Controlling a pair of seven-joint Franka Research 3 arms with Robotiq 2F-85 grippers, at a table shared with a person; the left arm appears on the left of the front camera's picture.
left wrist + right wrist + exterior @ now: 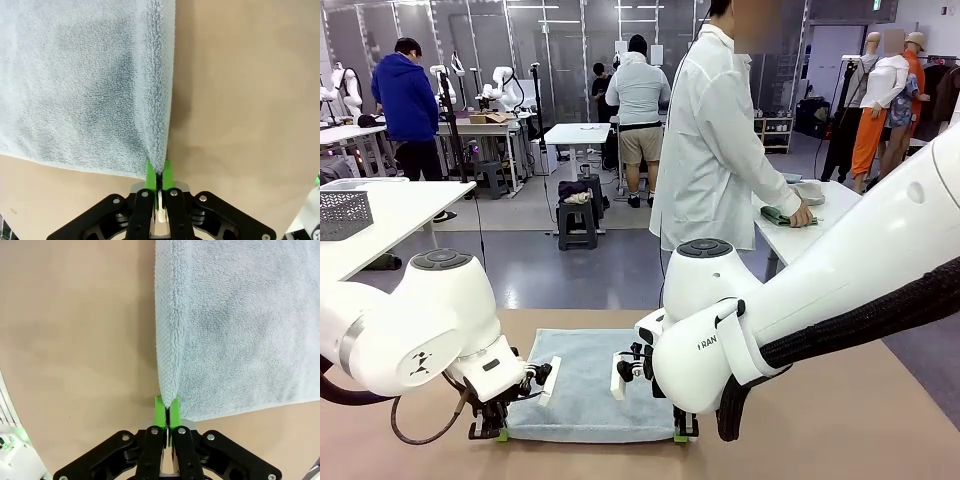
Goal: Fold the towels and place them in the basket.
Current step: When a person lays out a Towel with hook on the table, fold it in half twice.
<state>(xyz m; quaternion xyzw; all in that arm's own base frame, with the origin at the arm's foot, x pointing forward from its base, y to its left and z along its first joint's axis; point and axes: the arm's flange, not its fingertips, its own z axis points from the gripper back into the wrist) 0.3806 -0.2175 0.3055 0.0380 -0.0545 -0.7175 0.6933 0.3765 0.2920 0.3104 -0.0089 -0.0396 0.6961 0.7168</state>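
Table: you have a flat tan-brown tabletop (880,420) across the near side, with both white arms reaching in over it.
Person: a person in a white coat (715,140) stands beyond the far edge, turned to a white side table (840,195) at the far right.
Towel: the pale blue-grey rectangular terry towel (585,385) lies spread on the tabletop at the near centre, between your two arms. Its two near corners are drawn up into your grippers.
Mesh basket: a pale grey mesh basket (342,212) sits on a white table at the far left, well apart from the towel.
Left gripper: your left gripper (492,432) is at the towel's near left corner, its green pads (149,172) pressed together on the terry edge.
Right gripper: your right gripper (682,435) is at the near right corner, its green fingertips (159,410) likewise pinching the towel's edge.
Green towel: a green folded towel (778,214) rests on the side table under the person's hand (801,215).
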